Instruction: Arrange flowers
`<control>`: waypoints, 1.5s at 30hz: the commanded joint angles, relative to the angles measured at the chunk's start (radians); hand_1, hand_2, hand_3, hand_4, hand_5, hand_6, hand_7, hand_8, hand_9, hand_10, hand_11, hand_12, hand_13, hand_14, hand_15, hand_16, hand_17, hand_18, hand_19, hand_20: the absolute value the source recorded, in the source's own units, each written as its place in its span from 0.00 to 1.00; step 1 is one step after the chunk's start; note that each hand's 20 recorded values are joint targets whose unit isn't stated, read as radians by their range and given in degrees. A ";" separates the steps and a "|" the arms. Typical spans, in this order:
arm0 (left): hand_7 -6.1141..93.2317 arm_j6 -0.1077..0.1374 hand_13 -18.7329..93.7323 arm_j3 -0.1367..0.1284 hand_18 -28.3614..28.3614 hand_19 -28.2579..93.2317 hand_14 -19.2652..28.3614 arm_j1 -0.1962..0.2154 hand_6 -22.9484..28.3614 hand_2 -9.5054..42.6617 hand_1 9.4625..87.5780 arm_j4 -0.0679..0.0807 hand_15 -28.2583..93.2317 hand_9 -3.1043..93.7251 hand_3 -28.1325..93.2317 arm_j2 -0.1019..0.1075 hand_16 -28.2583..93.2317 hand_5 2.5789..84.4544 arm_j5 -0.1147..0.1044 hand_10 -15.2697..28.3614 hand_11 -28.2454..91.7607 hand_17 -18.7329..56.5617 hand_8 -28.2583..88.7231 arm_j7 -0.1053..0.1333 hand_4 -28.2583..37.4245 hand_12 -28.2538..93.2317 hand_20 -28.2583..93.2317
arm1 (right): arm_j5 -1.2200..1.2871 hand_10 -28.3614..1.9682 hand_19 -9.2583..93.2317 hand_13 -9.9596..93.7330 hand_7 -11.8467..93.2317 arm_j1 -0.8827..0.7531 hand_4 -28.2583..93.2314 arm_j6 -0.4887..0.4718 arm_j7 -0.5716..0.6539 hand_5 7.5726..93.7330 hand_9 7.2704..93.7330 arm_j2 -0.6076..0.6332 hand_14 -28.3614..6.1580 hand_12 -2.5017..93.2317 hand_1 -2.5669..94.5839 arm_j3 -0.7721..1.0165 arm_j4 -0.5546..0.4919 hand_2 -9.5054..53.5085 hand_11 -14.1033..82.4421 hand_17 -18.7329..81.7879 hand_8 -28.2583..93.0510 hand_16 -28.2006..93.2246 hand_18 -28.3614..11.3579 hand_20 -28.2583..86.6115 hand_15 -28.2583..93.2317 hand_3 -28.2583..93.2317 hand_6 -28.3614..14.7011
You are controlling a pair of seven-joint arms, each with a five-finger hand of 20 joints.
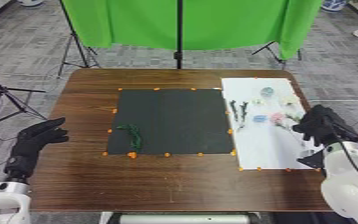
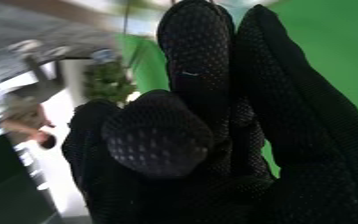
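My right hand [image 1: 318,124] is positioned at the right edge of the desk [image 1: 171,185], fingers nearly closed, near the pink flower [image 1: 278,117].

White sheet [image 1: 262,145], right border partly hidden by the right hand [image 1: 321,125]; flowers [image 1: 278,118], too small for species; green backdrop [image 1: 140,22], cropped by the head view's top edge; right-wrist-view background [image 2: 24,55], blurred

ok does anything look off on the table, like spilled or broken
Nothing clearly stands out. The green sprig lies alone and a bit crooked on the black mat, away from the flowers on the white sheet, but that looks harmless. I see no spill; petal damage is too small to tell.
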 commanded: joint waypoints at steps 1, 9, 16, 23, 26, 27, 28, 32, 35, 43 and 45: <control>0.20 -0.030 0.57 0.010 0.77 0.43 0.83 0.002 0.54 0.33 0.32 0.003 0.53 0.58 0.76 -0.005 0.23 0.57 0.008 0.70 0.47 0.41 0.19 -0.026 0.26 0.35 0.44 | 0.034 0.58 1.00 1.00 0.37 0.439 0.13 0.049 -0.083 0.88 1.00 -0.093 0.80 0.29 0.61 -0.335 -0.064 0.00 0.52 0.88 0.39 0.47 0.41 0.70 0.73 0.71 0.60; 0.20 -0.047 0.57 0.028 0.77 0.43 0.83 -0.022 0.55 0.33 0.31 0.010 0.53 0.57 0.76 -0.002 0.23 0.57 0.019 0.69 0.47 0.40 0.19 -0.031 0.25 0.35 0.44 | 0.018 0.57 1.00 1.00 0.37 0.626 0.14 0.030 -0.092 0.89 1.00 -0.292 0.80 0.29 0.61 -0.595 0.024 0.00 0.53 0.88 0.39 0.46 0.41 0.70 0.73 0.70 0.60; 0.19 -0.048 0.57 0.012 0.77 0.43 0.83 0.001 0.55 0.33 0.31 0.001 0.53 0.57 0.76 -0.006 0.23 0.57 0.018 0.69 0.46 0.40 0.19 -0.046 0.25 0.35 0.44 | 0.039 0.57 1.00 1.00 0.37 0.673 0.14 0.045 -0.042 0.89 1.00 -0.378 0.80 0.29 0.61 -0.690 0.088 0.00 0.53 0.88 0.39 0.46 0.42 0.70 0.74 0.71 0.60; 0.19 -0.083 0.57 0.004 0.77 0.43 0.83 -0.002 0.55 0.33 0.31 -0.003 0.53 0.57 0.76 -0.005 0.23 0.57 0.025 0.69 0.46 0.40 0.19 -0.072 0.25 0.35 0.44 | 0.036 0.57 1.00 1.00 0.38 0.666 0.16 0.031 -0.023 0.89 1.00 -0.465 0.80 0.28 0.60 -0.724 0.157 0.00 0.54 0.89 0.38 0.45 0.44 0.70 0.74 0.71 0.60; 0.19 -0.102 0.57 0.000 0.77 0.43 0.83 -0.005 0.55 0.33 0.31 -0.002 0.52 0.57 0.76 -0.005 0.23 0.57 0.030 0.69 0.46 0.40 0.19 -0.085 0.25 0.35 0.44 | 0.037 0.57 1.00 1.00 0.38 0.657 0.16 0.028 -0.015 0.89 1.00 -0.501 0.80 0.27 0.60 -0.727 0.183 0.00 0.55 0.90 0.38 0.44 0.44 0.69 0.74 0.71 0.60; 0.19 -0.104 0.57 -0.001 0.77 0.44 0.83 -0.003 0.55 0.33 0.31 -0.004 0.52 0.57 0.76 -0.005 0.23 0.57 0.030 0.69 0.46 0.40 0.19 -0.089 0.25 0.35 0.44 | 0.035 0.57 1.00 1.00 0.38 0.654 0.16 0.028 -0.010 0.89 1.00 -0.511 0.80 0.27 0.60 -0.728 0.189 0.00 0.55 0.90 0.38 0.44 0.45 0.69 0.75 0.71 0.60; 0.19 -0.107 0.57 -0.005 0.77 0.44 0.83 0.000 0.55 0.33 0.31 -0.007 0.52 0.57 0.76 -0.008 0.23 0.57 0.032 0.70 0.46 0.40 0.19 -0.093 0.25 0.35 0.44 | 0.035 0.57 1.00 1.00 0.38 0.652 0.16 0.026 -0.007 0.89 1.00 -0.519 0.80 0.27 0.60 -0.730 0.194 0.00 0.55 0.90 0.38 0.44 0.45 0.69 0.75 0.70 0.59; 0.19 -0.123 0.57 -0.007 0.77 0.44 0.83 -0.004 0.55 0.33 0.31 -0.007 0.52 0.57 0.76 -0.005 0.23 0.57 0.037 0.70 0.46 0.40 0.19 -0.106 0.26 0.35 0.44 | 0.079 0.58 1.00 1.00 0.38 0.650 0.16 0.047 -0.007 0.89 1.00 -0.541 0.80 0.27 0.61 -0.743 0.207 0.00 0.56 0.91 0.38 0.44 0.45 0.68 0.75 0.70 0.59; 0.19 -0.131 0.57 -0.006 0.78 0.44 0.83 -0.008 0.55 0.33 0.31 -0.007 0.53 0.57 0.76 -0.005 0.23 0.57 0.041 0.70 0.46 0.40 0.19 -0.113 0.25 0.35 0.44 | 0.136 0.58 1.00 1.00 0.38 0.644 0.16 0.074 -0.008 0.89 1.00 -0.560 0.80 0.27 0.61 -0.746 0.214 0.00 0.56 0.91 0.38 0.43 0.46 0.68 0.75 0.70 0.59; 0.19 -0.144 0.57 -0.013 0.78 0.44 0.83 -0.003 0.56 0.33 0.31 -0.010 0.52 0.57 0.76 -0.010 0.23 0.57 0.049 0.70 0.46 0.40 0.19 -0.125 0.25 0.35 0.44 | 0.155 0.58 1.00 1.00 0.39 0.634 0.16 0.095 -0.006 0.88 1.00 -0.587 0.80 0.27 0.61 -0.764 0.248 0.00 0.54 0.91 0.38 0.43 0.48 0.66 0.74 0.69 0.58; 0.19 -0.145 0.57 -0.014 0.78 0.44 0.83 -0.003 0.56 0.33 0.31 -0.010 0.52 0.57 0.76 -0.010 0.23 0.57 0.049 0.70 0.46 0.40 0.19 -0.126 0.25 0.35 0.44 | 0.152 0.58 1.00 1.00 0.39 0.630 0.16 0.099 -0.003 0.88 1.00 -0.592 0.80 0.27 0.61 -0.762 0.254 0.00 0.54 0.91 0.38 0.43 0.48 0.66 0.74 0.69 0.58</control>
